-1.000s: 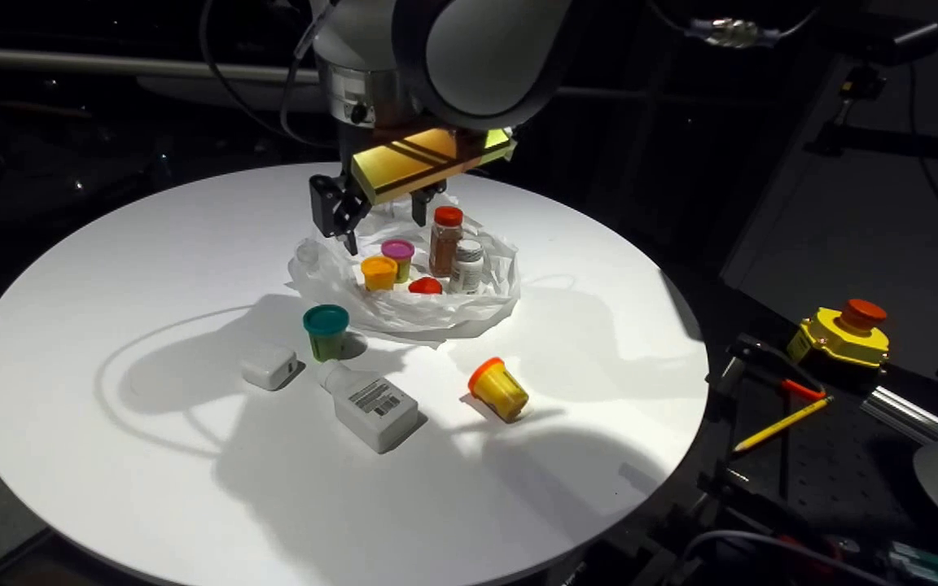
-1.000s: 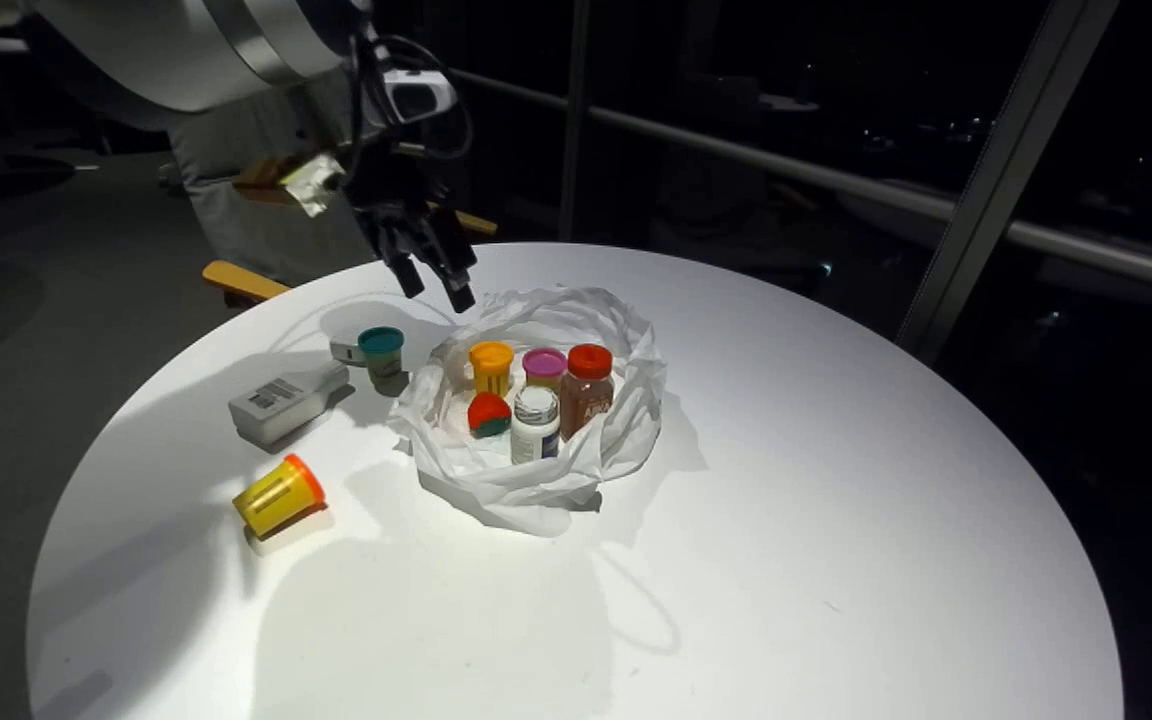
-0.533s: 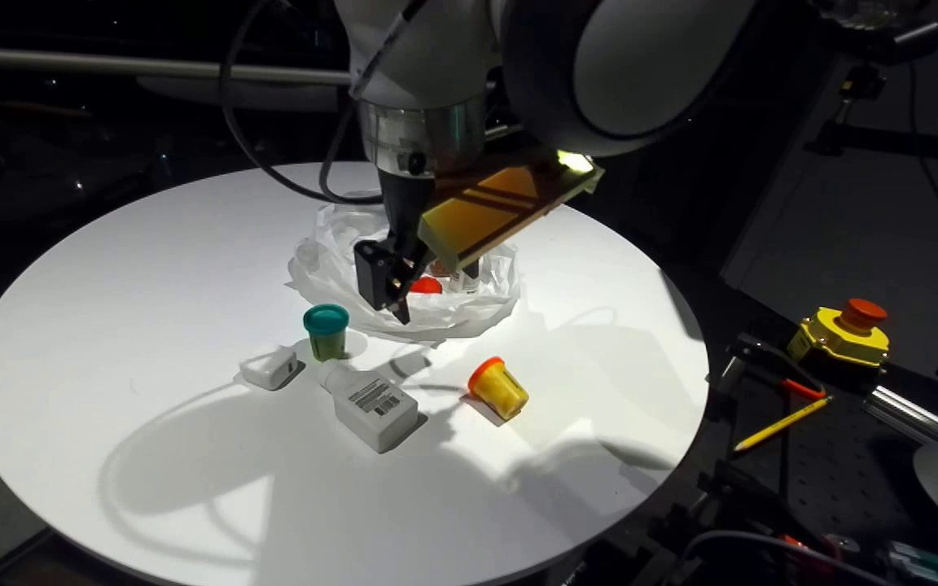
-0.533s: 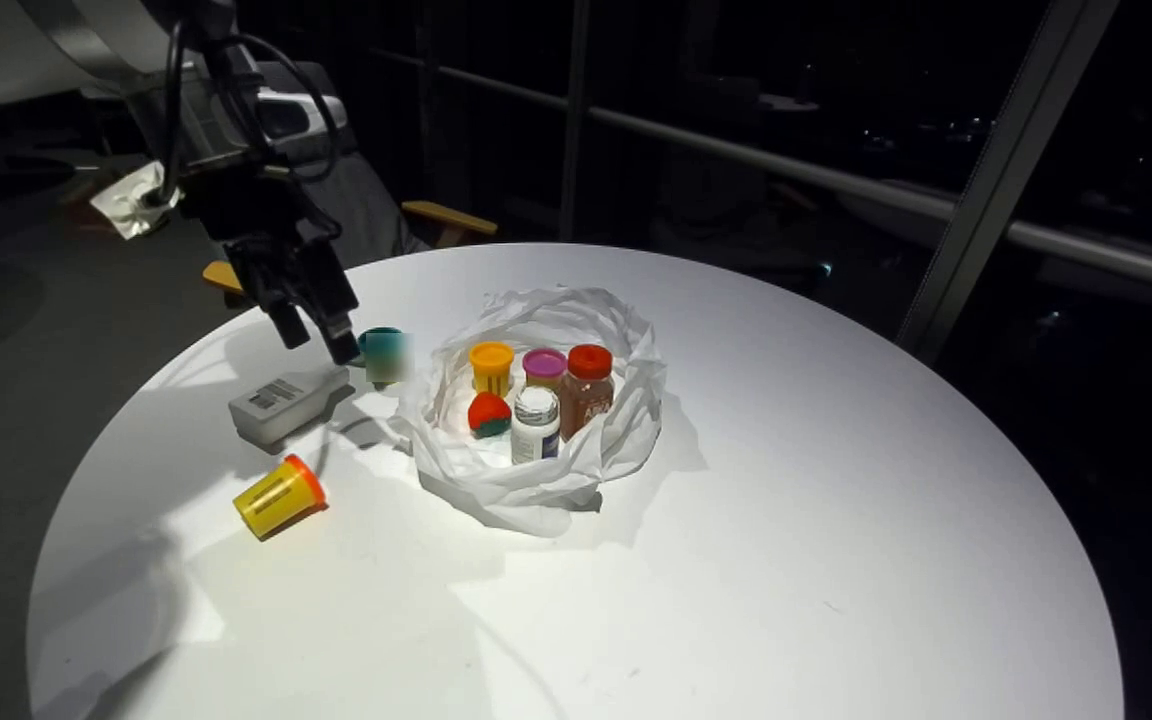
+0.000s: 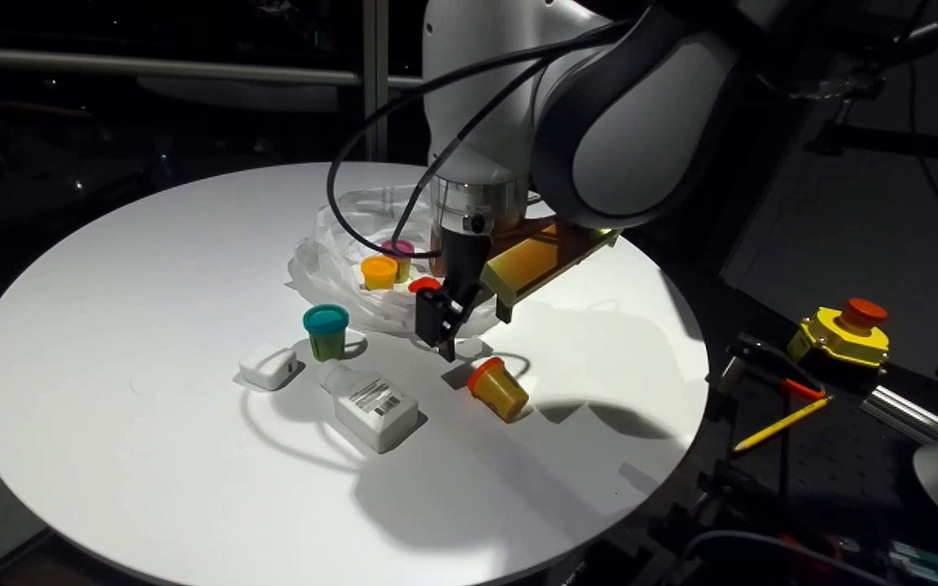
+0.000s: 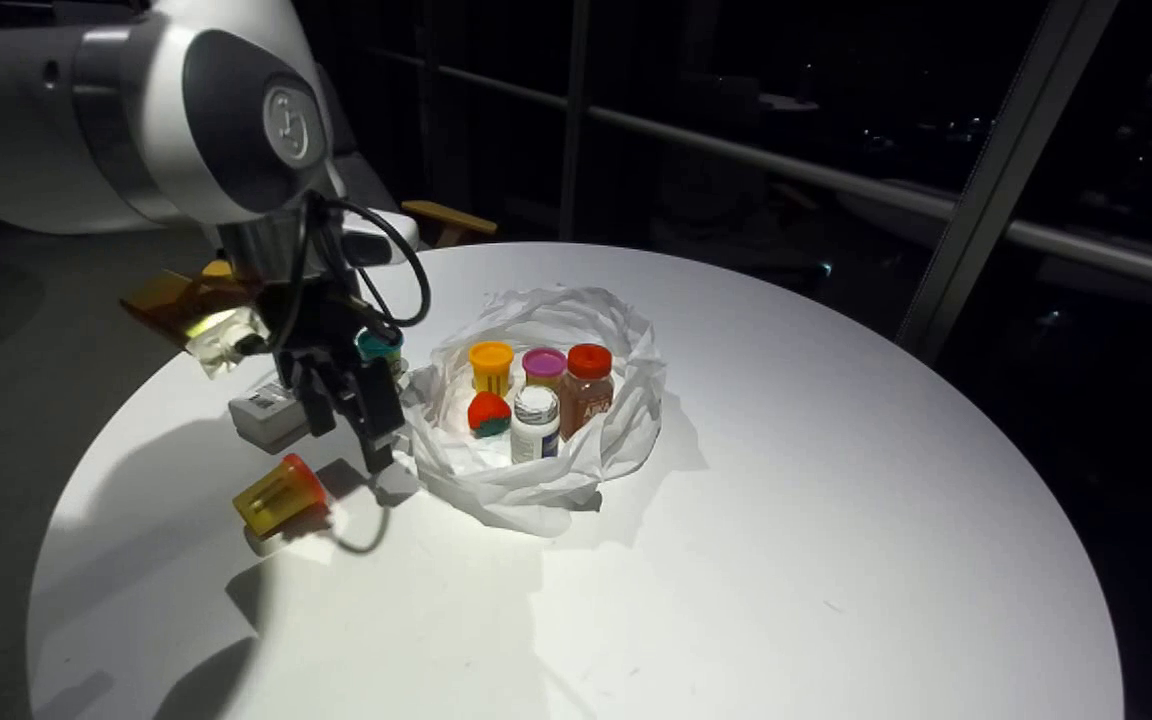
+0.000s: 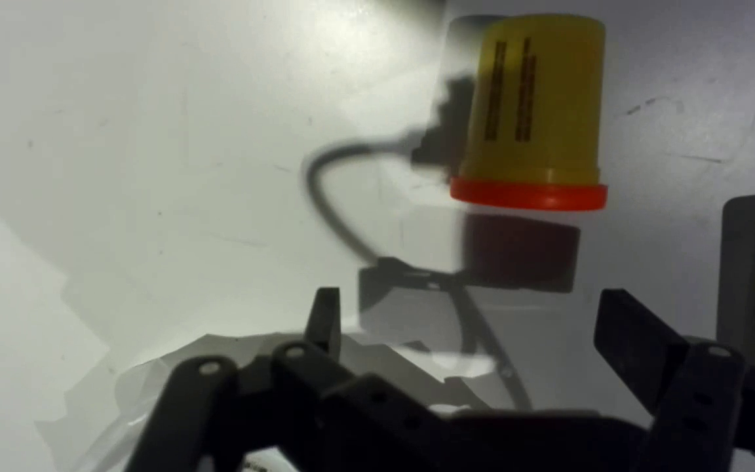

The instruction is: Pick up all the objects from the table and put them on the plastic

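One yellow tub (image 7: 541, 98) lies on its side near the gripper (image 7: 470, 316), apart from it, its red lid (image 7: 528, 195) facing the jaws, which stand spread wide.

- Most likely a robotics lab: a jointed robot arm (image 6: 176, 120) reaches over a round white counter (image 6: 786, 500).
- At the right in an exterior view: a yellow box (image 5: 835, 340) with a red push button (image 5: 862, 313), a pencil (image 5: 782, 425), and a dark board (image 5: 829, 464) dotted with small holes.
- On the far side in an exterior view: dark window panes (image 6: 786, 70), metal framing (image 6: 999, 180) and a wooden chair armrest (image 6: 448, 216).
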